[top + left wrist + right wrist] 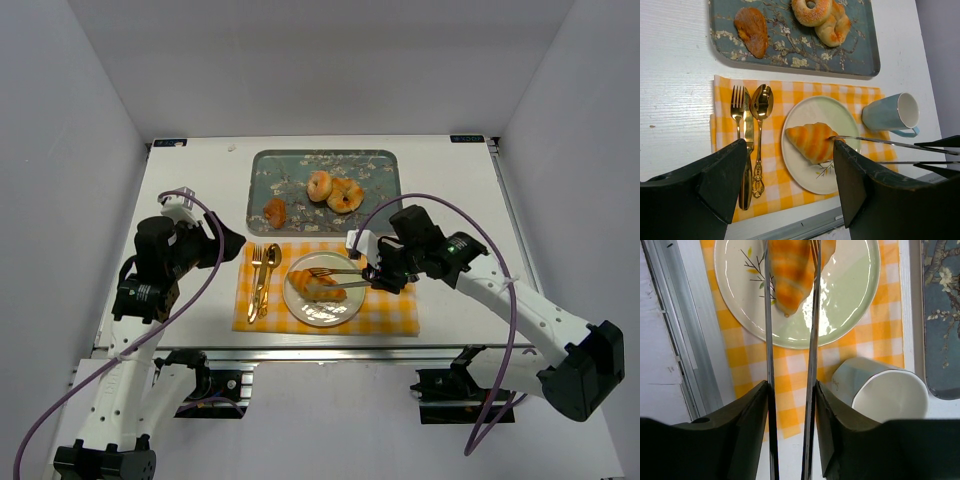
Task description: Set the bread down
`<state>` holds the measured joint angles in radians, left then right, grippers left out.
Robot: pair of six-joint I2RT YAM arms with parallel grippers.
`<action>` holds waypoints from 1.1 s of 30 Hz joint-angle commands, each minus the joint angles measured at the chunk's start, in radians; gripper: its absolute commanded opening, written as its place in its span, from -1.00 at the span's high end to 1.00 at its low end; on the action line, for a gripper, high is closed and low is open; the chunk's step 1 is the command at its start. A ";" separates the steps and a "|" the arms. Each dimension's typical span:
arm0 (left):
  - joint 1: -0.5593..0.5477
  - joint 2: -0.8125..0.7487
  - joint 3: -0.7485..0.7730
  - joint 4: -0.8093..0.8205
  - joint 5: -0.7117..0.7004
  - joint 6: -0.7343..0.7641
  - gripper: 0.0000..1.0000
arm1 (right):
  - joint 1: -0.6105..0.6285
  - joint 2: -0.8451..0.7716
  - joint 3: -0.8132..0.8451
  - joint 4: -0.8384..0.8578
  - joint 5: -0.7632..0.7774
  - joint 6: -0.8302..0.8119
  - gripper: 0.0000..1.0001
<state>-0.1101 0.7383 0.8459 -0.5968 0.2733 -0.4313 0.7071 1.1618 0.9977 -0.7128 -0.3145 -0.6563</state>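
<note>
Right wrist: tongs (768,340) flanking bread (790,275) on plate (850,300); illegible print (835,385) on cup (862,376).

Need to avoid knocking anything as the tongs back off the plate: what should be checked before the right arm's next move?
1. Croissant lying wholly on the plate: ok.
2. Tongs free of the croissant: cannot tell; the tines flank it, but contact is unclear.
3. Right gripper shut on the tongs: ok.
4. Room beside the cup: not ok; it stands close beside the right gripper, so a straight pull-back seems safer than a swing.
5. Left gripper out of the way: ok; open, empty, left of the plate.
</note>
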 commanded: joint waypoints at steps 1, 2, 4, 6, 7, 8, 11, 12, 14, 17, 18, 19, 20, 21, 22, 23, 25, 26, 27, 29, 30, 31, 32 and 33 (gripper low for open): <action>0.004 -0.002 0.013 0.022 0.004 0.006 -0.58 | 0.002 -0.021 0.039 0.006 -0.021 0.003 0.08; 0.004 -0.004 0.012 0.022 0.003 0.006 -0.58 | 0.002 -0.022 0.044 0.006 -0.020 0.003 0.08; 0.004 -0.005 0.012 0.020 0.001 0.008 -0.58 | -0.004 -0.027 0.064 0.006 -0.009 0.003 0.08; 0.004 -0.005 0.009 0.022 0.001 0.008 -0.58 | -0.009 -0.028 0.093 0.004 -0.002 0.003 0.08; 0.004 -0.005 0.009 0.022 0.001 0.008 -0.58 | -0.015 -0.028 0.104 0.004 0.003 0.003 0.08; 0.004 -0.005 0.009 0.022 0.004 0.008 -0.58 | -0.018 -0.030 0.114 0.004 0.006 0.003 0.08; 0.004 -0.002 0.007 0.025 0.006 0.008 -0.58 | -0.029 -0.037 0.153 -0.007 0.003 0.006 0.09; 0.004 -0.001 0.007 0.026 0.007 0.008 -0.58 | -0.029 -0.040 0.159 -0.008 -0.001 0.009 0.09; 0.004 0.004 0.010 0.031 0.010 0.006 -0.58 | -0.043 -0.044 0.177 -0.002 -0.005 0.040 0.11; 0.004 0.009 0.013 0.037 0.014 0.005 -0.58 | -0.130 -0.025 0.216 0.053 -0.024 0.138 0.21; 0.004 0.010 0.013 0.040 0.017 0.003 -0.58 | -0.161 -0.016 0.225 0.065 -0.032 0.162 0.25; 0.004 0.012 0.013 0.042 0.020 0.003 -0.58 | -0.220 -0.007 0.242 0.090 -0.043 0.199 0.30; 0.004 0.013 0.012 0.045 0.020 0.003 -0.58 | -0.245 0.002 0.248 0.098 -0.054 0.211 0.32; 0.004 0.015 0.013 0.046 0.023 0.003 -0.58 | -0.268 0.018 0.251 0.105 -0.069 0.224 0.33; 0.004 0.016 0.016 0.048 0.024 0.003 -0.58 | -0.294 0.025 0.255 0.119 -0.069 0.234 0.35; 0.006 0.018 0.016 0.049 0.027 0.005 -0.58 | -0.304 0.036 0.260 0.127 -0.067 0.248 0.36; 0.004 0.021 0.019 0.048 0.026 0.008 -0.58 | -0.348 0.039 0.256 0.165 -0.035 0.276 0.39; 0.004 0.019 0.019 0.049 0.026 0.008 -0.58 | -0.368 0.045 0.246 0.179 -0.009 0.311 0.40; 0.004 0.019 0.018 0.052 0.029 0.006 -0.58 | -0.420 0.050 0.240 0.193 0.006 0.332 0.41; 0.004 0.015 0.006 0.064 0.036 0.002 -0.58 | -0.489 0.064 0.207 0.231 0.018 0.398 0.43; 0.004 0.012 -0.001 0.071 0.040 -0.001 -0.58 | -0.532 0.070 0.185 0.251 0.023 0.423 0.43; 0.004 0.012 -0.005 0.075 0.044 -0.006 -0.58 | -0.604 0.075 0.165 0.271 0.035 0.444 0.44; 0.004 0.009 -0.016 0.084 0.052 -0.012 -0.58 | -0.636 0.097 0.145 0.289 0.057 0.463 0.44; 0.004 0.006 -0.022 0.089 0.055 -0.015 -0.58 | -0.670 0.108 0.106 0.320 0.070 0.495 0.43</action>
<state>-0.1101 0.7597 0.8425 -0.5423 0.2977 -0.4358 0.1280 1.2392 1.1664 -0.5011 -0.3012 -0.2832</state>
